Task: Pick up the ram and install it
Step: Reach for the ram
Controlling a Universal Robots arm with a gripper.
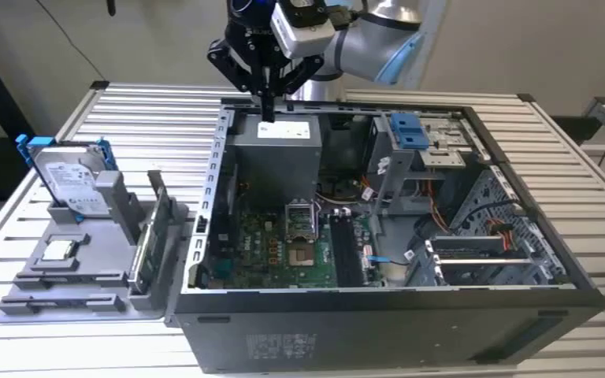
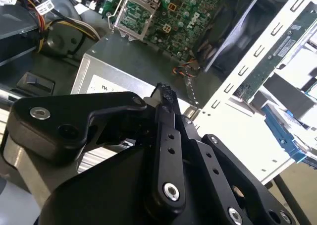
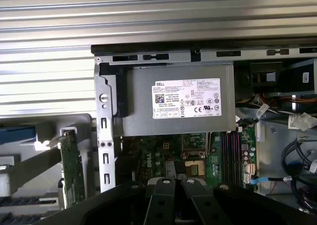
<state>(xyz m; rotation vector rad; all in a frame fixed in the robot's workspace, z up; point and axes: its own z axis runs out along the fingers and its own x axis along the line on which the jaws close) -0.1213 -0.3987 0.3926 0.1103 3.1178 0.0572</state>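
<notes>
Ram [image 1: 147,253]: thin stick, on edge in tray [image 1: 61,311] beside case [image 1: 387,323], well apart from my gripper [image 1: 268,110]. Light, stiff and fragile, I judge; grip the long edges, clear of chips. Gripper: fingers pressed together, empty, above power supply [image 1: 276,157].

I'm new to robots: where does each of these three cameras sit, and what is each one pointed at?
Exterior view: off the arm and raised, looking down into the open computer case; the arm and its hand hang over the case's far edge.
First wrist view: on the arm, looking down on the grey power supply; the hand's dark links show.
Second wrist view: on the arm, looking along the hand's fingers toward the motherboard.
Shared: both wrist views show the hand, the power supply and the motherboard.
</notes>
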